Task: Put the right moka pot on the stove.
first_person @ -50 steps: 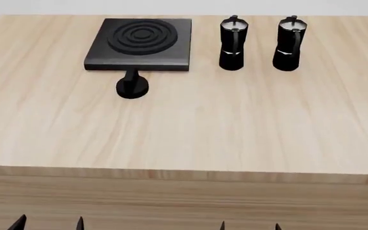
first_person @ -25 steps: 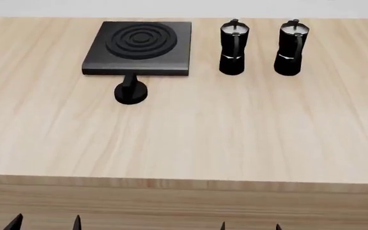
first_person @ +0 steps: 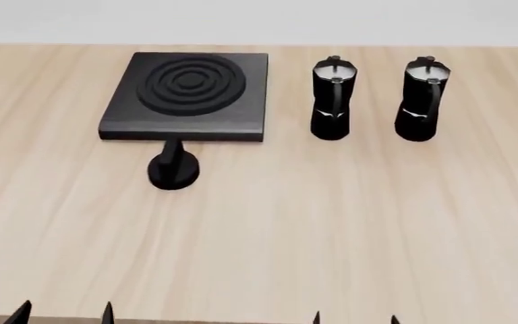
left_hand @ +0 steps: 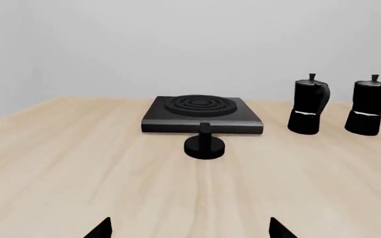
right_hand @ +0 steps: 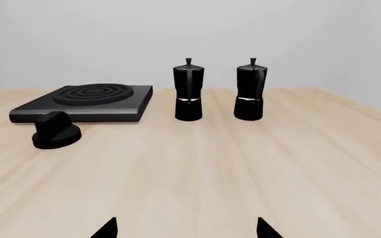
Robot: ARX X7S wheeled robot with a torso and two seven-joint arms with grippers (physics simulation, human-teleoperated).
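End effector fingertips [first_person: 25,312] barely show, arms cut off.

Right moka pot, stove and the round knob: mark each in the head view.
right moka pot [first_person: 419,101], head view, on its faceted black body.
stove [first_person: 187,91], head view, on the raised burner rings.
round knob [first_person: 173,169], head view, on its round base, just in front of the stove.

Table [first_person: 331,229]: 1, light wood, straight pale grain, top fills the head view. Wall [left_hand: 144,44]: plain, pale grey-white, unmarked, behind the table's far edge. Light: even, soft, faint shadows only.
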